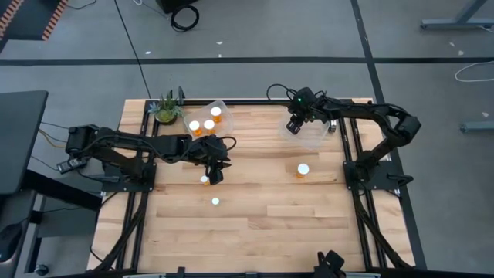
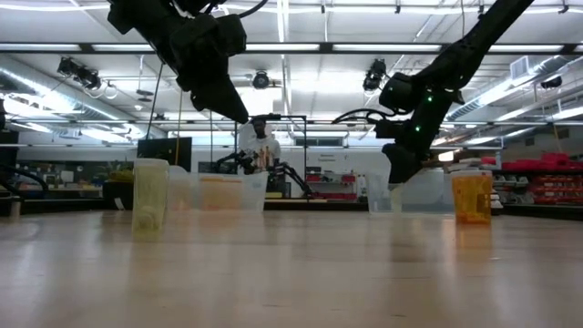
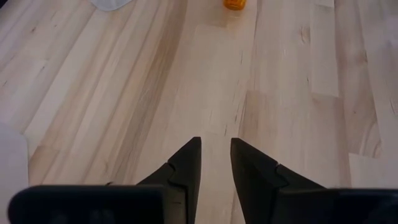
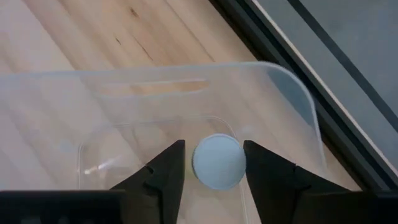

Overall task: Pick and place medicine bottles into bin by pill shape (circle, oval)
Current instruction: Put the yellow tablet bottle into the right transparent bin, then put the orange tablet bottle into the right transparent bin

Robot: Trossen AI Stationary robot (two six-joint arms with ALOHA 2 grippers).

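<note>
Small white-capped bottle (image 4: 217,161) sits between the right tool (image 4: 214,163) fingers, over the clear bin (image 4: 298,93) at the surface's (image 1: 255,224) far right.
Light, rigid, slick plastic; best pinched across the cap or body. Fingers slightly parted, grip uncertain. Left tool (image 3: 214,155) narrowly open, empty, mid-surface.

Orange white-capped medicine bottles (image 1: 303,169): three binned, three on table.
</note>
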